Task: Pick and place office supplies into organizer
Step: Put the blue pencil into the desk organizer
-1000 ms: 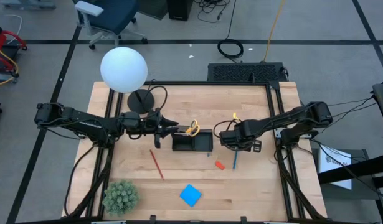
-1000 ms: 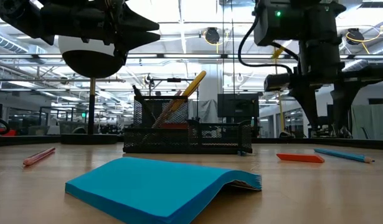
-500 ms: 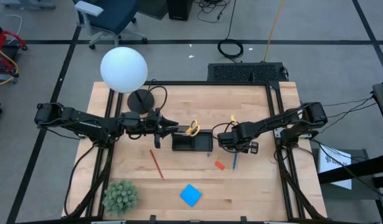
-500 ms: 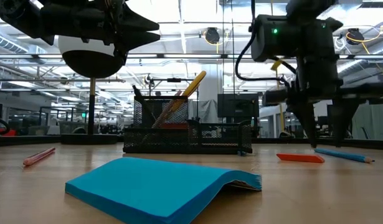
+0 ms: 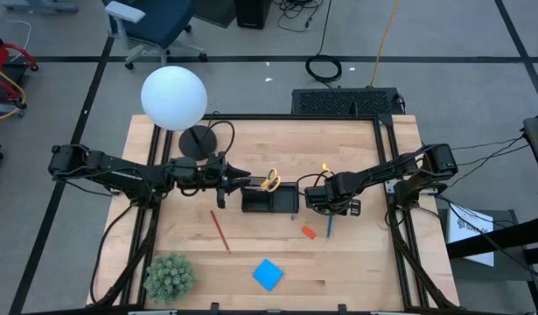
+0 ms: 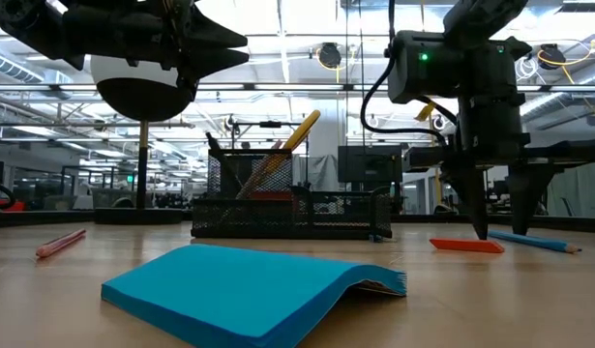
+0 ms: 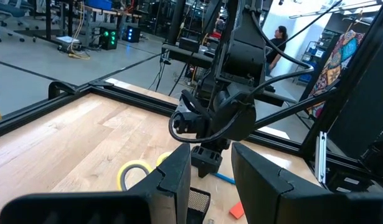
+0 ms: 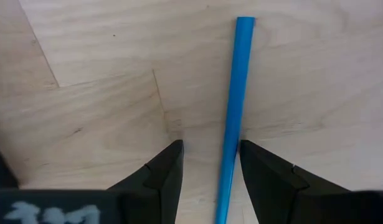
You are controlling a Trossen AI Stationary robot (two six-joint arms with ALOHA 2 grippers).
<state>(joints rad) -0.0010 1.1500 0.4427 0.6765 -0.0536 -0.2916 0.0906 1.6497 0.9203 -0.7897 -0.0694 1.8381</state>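
The black mesh organizer [image 5: 270,199] stands mid-table with the yellow-handled scissors [image 5: 270,181] upright in its tall compartment [image 6: 251,174]. A blue pencil [image 8: 235,112] lies flat on the wood to its right. My right gripper [image 8: 211,149] is open, pointing down, one finger on each side of that pencil near the table [image 6: 500,230]. Beside it rests the orange-red eraser [image 5: 309,232]. The red pencil [image 5: 220,230] and the blue note pad [image 5: 268,274] lie nearer the front. My left gripper [image 5: 242,181] hovers open, left of the organizer.
The white globe lamp [image 5: 174,97] with its round black base [image 5: 197,142] stands at the far left. A green spiky plant [image 5: 170,276] sits at the near left corner. Bare wood lies right of the blue pencil and far of the organizer.
My right gripper has come down toward the table and slightly toward the organizer, so its open fingers now stand astride the blue pencil close to the wood. The pencil and the other things have stayed where they were.
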